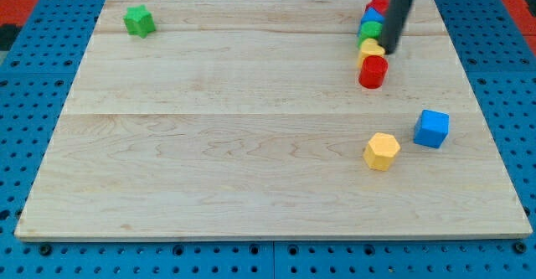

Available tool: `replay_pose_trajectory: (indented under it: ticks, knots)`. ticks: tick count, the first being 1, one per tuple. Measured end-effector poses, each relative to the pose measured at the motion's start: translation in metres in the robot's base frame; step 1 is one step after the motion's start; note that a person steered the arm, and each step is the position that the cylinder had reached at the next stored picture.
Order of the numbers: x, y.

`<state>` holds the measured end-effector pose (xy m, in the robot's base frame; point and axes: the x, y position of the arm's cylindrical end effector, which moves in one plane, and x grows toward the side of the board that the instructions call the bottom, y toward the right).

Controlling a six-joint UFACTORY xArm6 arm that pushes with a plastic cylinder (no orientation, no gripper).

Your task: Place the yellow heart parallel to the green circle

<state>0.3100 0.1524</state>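
A column of blocks stands near the board's top right. From top to bottom it holds a red block [378,6], a blue block [373,17], the green circle [370,30], the yellow heart [370,49] and a red cylinder [373,72]. They touch one another. My tip [389,51] sits just right of the yellow heart, at its edge, and the dark rod leans up to the view's top right, hiding the right side of the upper blocks.
A green star-like block [139,20] lies at the board's top left. A yellow hexagon [382,151] and a blue cube [432,128] lie at the lower right. The wooden board [251,136] rests on a blue pegboard.
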Motion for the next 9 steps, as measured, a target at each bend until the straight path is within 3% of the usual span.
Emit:
replay_pose_trajectory:
  ticks: [1,3,4,5,7,8,9]
  knots:
    - [0.042,-0.060]
    - [0.105,-0.093]
    - [0.111,-0.143]
    - [0.056,-0.171]
    - [0.111,-0.148]
    - [0.063,-0.141]
    - [0.008,-0.206]
